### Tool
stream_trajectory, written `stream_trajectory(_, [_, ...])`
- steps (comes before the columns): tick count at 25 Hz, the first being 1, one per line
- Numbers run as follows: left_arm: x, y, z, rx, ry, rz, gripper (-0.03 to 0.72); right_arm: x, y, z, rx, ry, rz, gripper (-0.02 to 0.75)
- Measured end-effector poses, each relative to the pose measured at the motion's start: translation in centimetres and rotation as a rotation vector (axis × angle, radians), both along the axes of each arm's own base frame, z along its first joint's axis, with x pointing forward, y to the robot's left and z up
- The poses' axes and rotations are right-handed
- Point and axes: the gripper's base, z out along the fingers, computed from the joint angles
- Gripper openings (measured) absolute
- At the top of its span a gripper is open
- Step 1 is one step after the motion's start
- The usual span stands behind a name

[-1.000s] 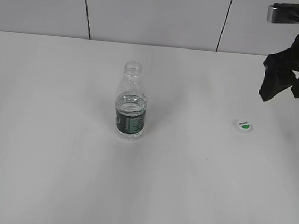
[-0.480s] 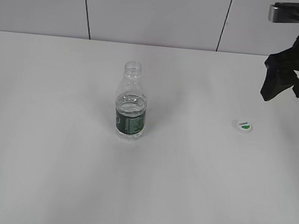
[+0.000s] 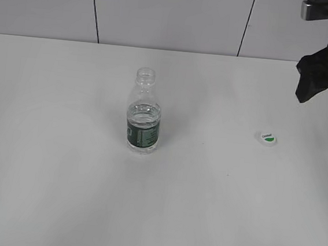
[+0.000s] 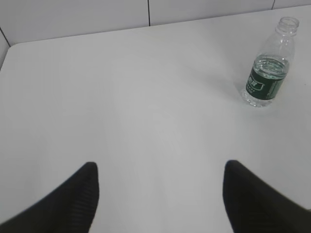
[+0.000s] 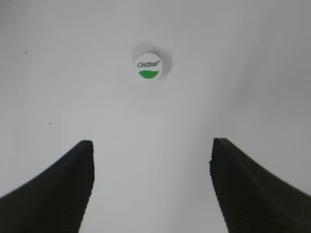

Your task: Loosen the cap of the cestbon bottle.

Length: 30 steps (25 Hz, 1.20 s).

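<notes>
The cestbon bottle (image 3: 144, 115) stands upright near the middle of the white table, its neck bare and open; the left wrist view has the bottle (image 4: 268, 68) far off at the upper right. The cap (image 3: 268, 137) lies on the table well to the bottle's right, green-and-white top up, and in the right wrist view the cap (image 5: 148, 67) sits ahead of the fingers. My right gripper (image 3: 321, 86) hangs open and empty above the table at the far right, up and to the right of the cap. My left gripper (image 4: 160, 170) is open and empty, out of the exterior view.
A white table (image 3: 61, 165) stretches under everything, with a tiled wall (image 3: 163, 12) along its far edge. A few tiny dark specks (image 5: 49, 123) mark the surface near the cap.
My right gripper has risen and drifted right, away from the cap. Bottle and cap have not moved.
</notes>
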Motion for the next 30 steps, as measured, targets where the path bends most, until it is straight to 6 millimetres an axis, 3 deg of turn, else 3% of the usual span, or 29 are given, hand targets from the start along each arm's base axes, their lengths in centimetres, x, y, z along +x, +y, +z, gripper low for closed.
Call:
stream_trajectory(4, [0.0,0.0,0.0,0.0,0.0,0.0,0.488,0.3,-1.4,0.0,-0.049,-0.021,-0.06,0.566])
stream_trajectory(13, [0.0,0.0,0.0,0.0,0.0,0.0,0.48,0.7,-7.9,0.0,-0.012,-0.013,-0.267,0.566])
stream_trajectory(18, [0.0,0.0,0.0,0.0,0.0,0.0,0.475,0.3,-8.4,0.9,-0.005,-0.03,-0.287,0.566])
stream_trajectory(21, [0.0,0.0,0.0,0.0,0.0,0.0,0.47,-0.5,-8.4,2.8,0.004,-0.083,-0.288,0.566])
stream_trajectory(25, [0.0,0.0,0.0,0.0,0.0,0.0,0.468,-2.9,-8.2,6.9,0.017,-0.205,-0.287,0.566])
stream_trajectory(30, [0.0,0.0,0.0,0.0,0.0,0.0,0.467,-8.7,-7.9,12.0,0.037,-0.401,-0.284,0.566])
